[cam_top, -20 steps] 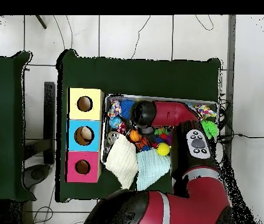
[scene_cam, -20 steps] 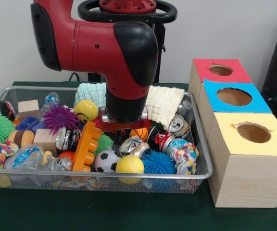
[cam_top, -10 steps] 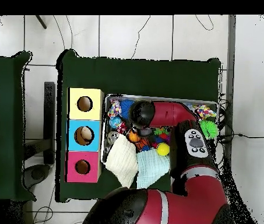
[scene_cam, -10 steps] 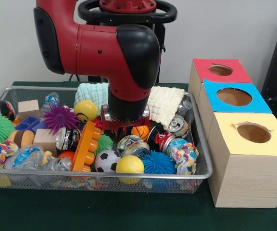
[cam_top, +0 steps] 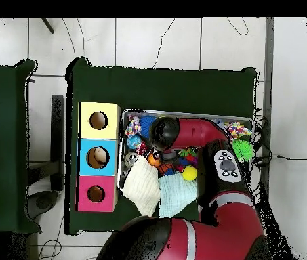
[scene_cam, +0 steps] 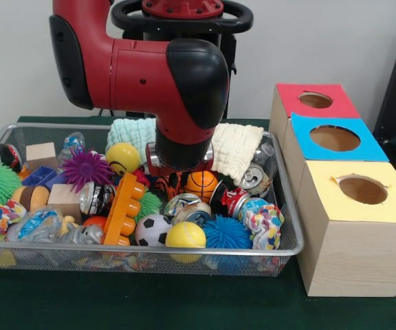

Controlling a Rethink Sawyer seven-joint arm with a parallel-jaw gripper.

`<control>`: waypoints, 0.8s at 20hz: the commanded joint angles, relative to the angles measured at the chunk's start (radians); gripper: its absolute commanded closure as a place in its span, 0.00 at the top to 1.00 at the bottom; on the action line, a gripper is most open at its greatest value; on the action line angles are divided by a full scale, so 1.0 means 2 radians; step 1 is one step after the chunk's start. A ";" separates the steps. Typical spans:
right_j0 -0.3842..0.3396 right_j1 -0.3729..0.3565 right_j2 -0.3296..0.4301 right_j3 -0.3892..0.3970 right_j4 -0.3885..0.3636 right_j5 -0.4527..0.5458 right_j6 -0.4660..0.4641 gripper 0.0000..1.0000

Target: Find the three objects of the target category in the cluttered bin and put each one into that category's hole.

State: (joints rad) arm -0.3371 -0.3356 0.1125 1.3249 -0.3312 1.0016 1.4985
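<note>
A wire bin (scene_cam: 289, 206) holds a heap of toys, balls, cans and cloths. My gripper (scene_cam: 178, 180) hangs below the thick red and black wrist (scene_cam: 184, 89) over the bin's middle. It is close beside an orange basketball (scene_cam: 202, 184) and an orange-and-black striped toy (scene_cam: 166, 186). The wrist hides the gripper's tip, and I cannot see whether it holds anything. In the overhead view the wrist (cam_top: 164, 132) covers it fully. Three boxes with round holes stand beside the bin: red (scene_cam: 315, 100), blue (scene_cam: 334, 138) and yellow (scene_cam: 362, 190).
Near the gripper lie a soccer ball (scene_cam: 152, 229), a yellow ball (scene_cam: 185, 236), a smiley ball (scene_cam: 122, 157), a blue spiky ball (scene_cam: 227, 232), crushed cans (scene_cam: 234, 200) (scene_cam: 254, 177) and a white cloth (scene_cam: 234, 148). An orange block (scene_cam: 124, 210) leans at the left.
The wrist has drawn back a little. The orange basketball, mostly hidden beneath it before, now shows in full.
</note>
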 commanded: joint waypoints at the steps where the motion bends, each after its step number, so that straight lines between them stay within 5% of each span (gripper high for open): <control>1: 0.000 0.017 0.028 -0.019 0.005 0.037 -0.001 0.00; 4: -0.002 0.015 0.032 -0.017 0.007 0.024 0.002 0.00; 5: -0.002 0.015 0.033 -0.015 0.008 0.022 0.003 1.00; 16: 0.002 0.012 0.024 -0.008 0.002 0.011 0.013 1.00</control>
State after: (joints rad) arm -0.3373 -0.3380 0.1113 1.3218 -0.3327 1.0043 1.4985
